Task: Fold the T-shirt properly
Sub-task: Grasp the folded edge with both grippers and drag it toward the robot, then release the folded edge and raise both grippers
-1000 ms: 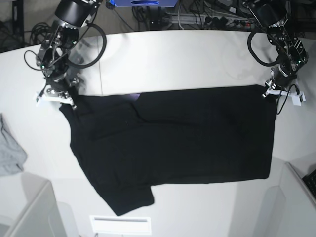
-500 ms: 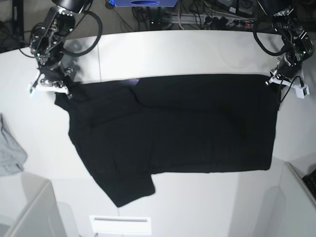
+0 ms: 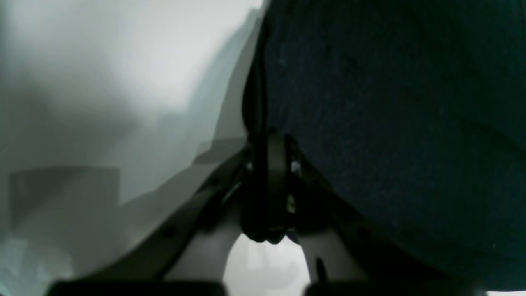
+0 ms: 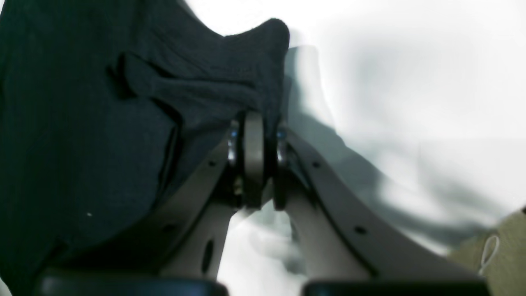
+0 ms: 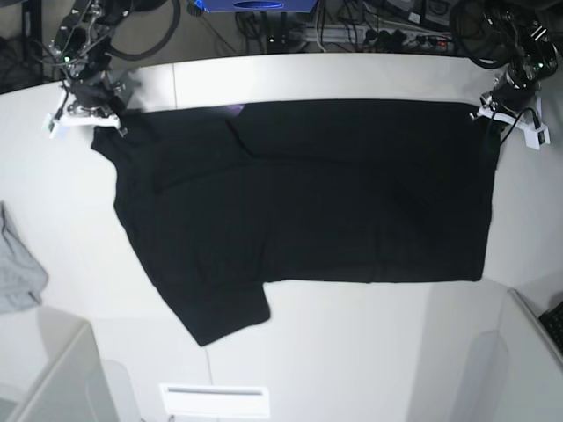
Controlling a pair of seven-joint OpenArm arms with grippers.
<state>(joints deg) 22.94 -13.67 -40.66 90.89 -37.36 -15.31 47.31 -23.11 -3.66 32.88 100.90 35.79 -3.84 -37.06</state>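
Across the white table (image 5: 308, 352), black T-shirt (image 5: 308, 193) spread flat, one sleeve toward the near edge, far corners pinched by the left gripper (image 5: 482, 112) and right gripper (image 5: 95, 119), both clamped on cloth, small grey cloth (image 5: 18, 272) lying apart at the side.

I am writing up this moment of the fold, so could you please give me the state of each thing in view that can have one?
T-shirt: spread flat on the table, one sleeve sticking out at the near edge, two far corners pinched.
left gripper: shut on the T-shirt's edge.
right gripper: shut on a bunched corner of the T-shirt.
grey cloth: crumpled, lying apart from the T-shirt.
table: white, partly covered by the T-shirt.
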